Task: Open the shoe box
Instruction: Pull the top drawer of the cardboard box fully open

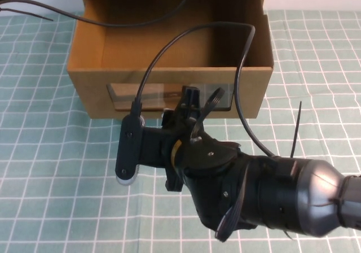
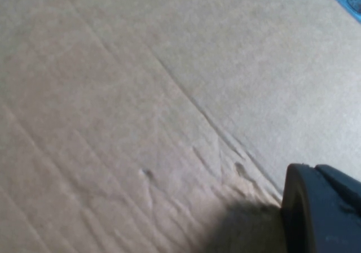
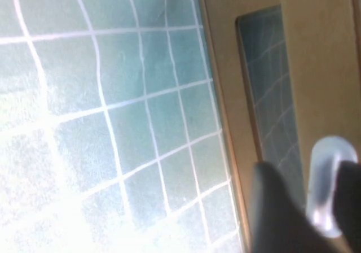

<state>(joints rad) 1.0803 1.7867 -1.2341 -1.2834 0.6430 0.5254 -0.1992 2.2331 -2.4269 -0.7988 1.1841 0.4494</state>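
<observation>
while the left gripper [image 2: 321,208] sits close against a cardboard face of the shoe box [image 1: 96,92], its opening impossible to tell, the box stands open on the checked bench [image 1: 45,162]; the right gripper [image 1: 202,97] is just at its front wall, fingers slightly apart.

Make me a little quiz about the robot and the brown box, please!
1. True or false: the cardboard box is open on top.
2. Which claw is by the box's front wall: A left, B right?
3. Fill in: the tablecloth is green with white ____.
Key: 1 true. 2 B: the right claw is at the front wall; the left claw is close against bare cardboard. 3 lines.
</observation>
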